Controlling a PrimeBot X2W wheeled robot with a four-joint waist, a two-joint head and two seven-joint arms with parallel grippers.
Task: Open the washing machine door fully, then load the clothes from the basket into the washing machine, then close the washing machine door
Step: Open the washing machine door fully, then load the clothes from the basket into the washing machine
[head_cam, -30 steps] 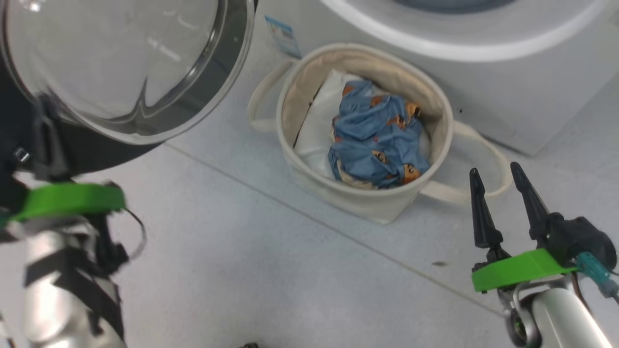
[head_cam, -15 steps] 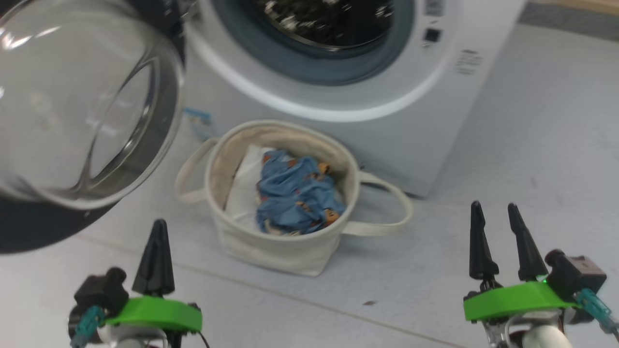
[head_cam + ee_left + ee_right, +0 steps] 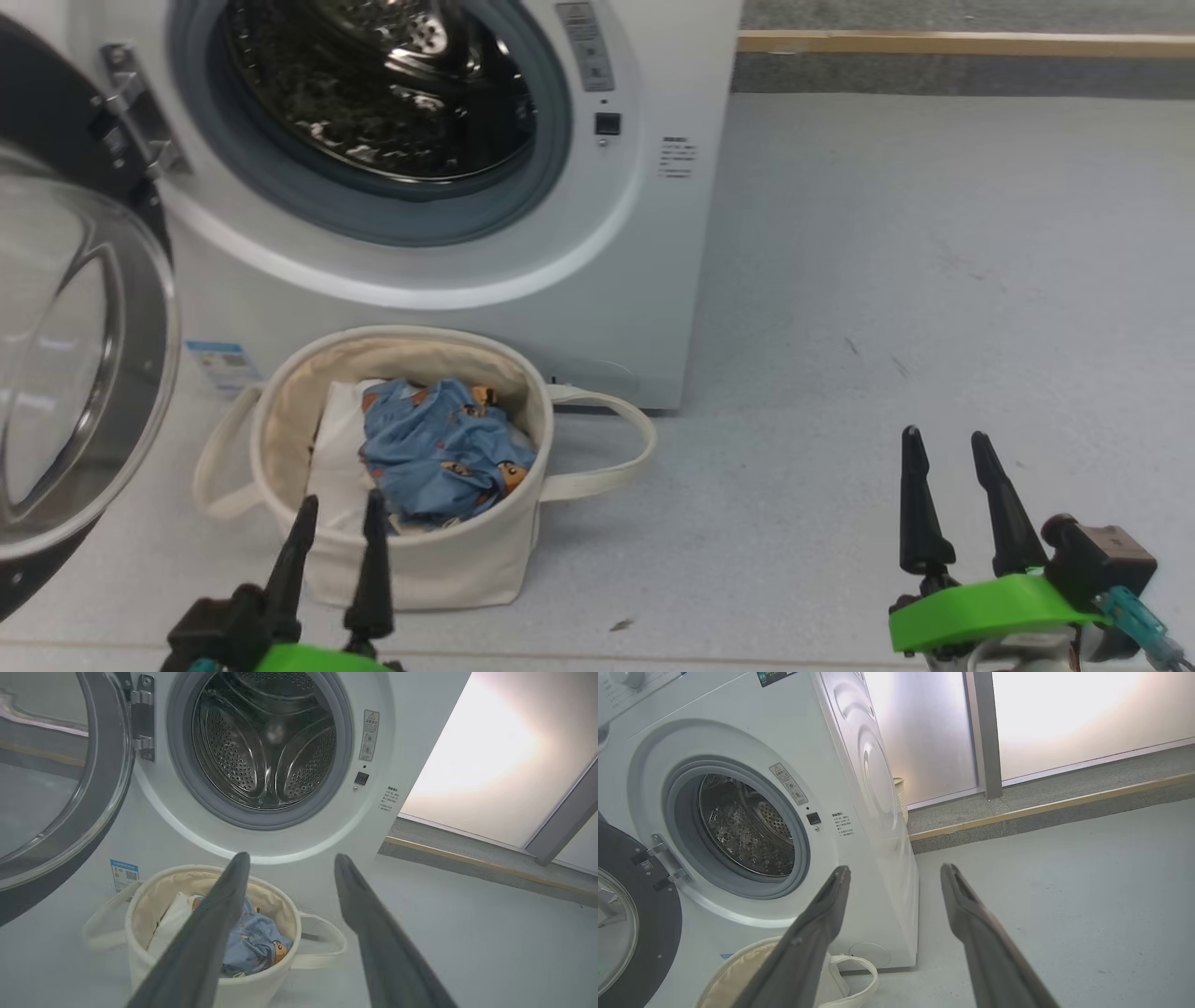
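The white washing machine (image 3: pixel 644 215) (image 3: pixel 411 742) (image 3: pixel 859 756) stands with its steel drum exposed. Its door (image 3: pixel 65 355) (image 3: pixel 56 788) (image 3: pixel 626 924), black rim around a clear glass bowl, is swung wide to the left on its hinge. On the floor in front sits the cream basket (image 3: pixel 420 560) (image 3: pixel 252 989) (image 3: pixel 733 975), holding the blue bear-print clothes (image 3: pixel 439 453) (image 3: pixel 254 942) over a white liner. My left gripper (image 3: pixel 338 509) (image 3: pixel 289 859) is open and empty at the basket's near rim. My right gripper (image 3: pixel 943 439) (image 3: pixel 895 870) is open and empty over the floor to the right.
Grey floor (image 3: pixel 887 280) spreads to the right of the machine. A wooden strip (image 3: pixel 962 42) and a raised ledge run along the back, below frosted panels (image 3: pixel 1064 714). A blue label sticker (image 3: pixel 219 362) marks the machine's lower front.
The head camera has tilted up, bringing the drum into view. My left gripper, shut earlier, has opened and now sits low near the basket. The right gripper stays open.
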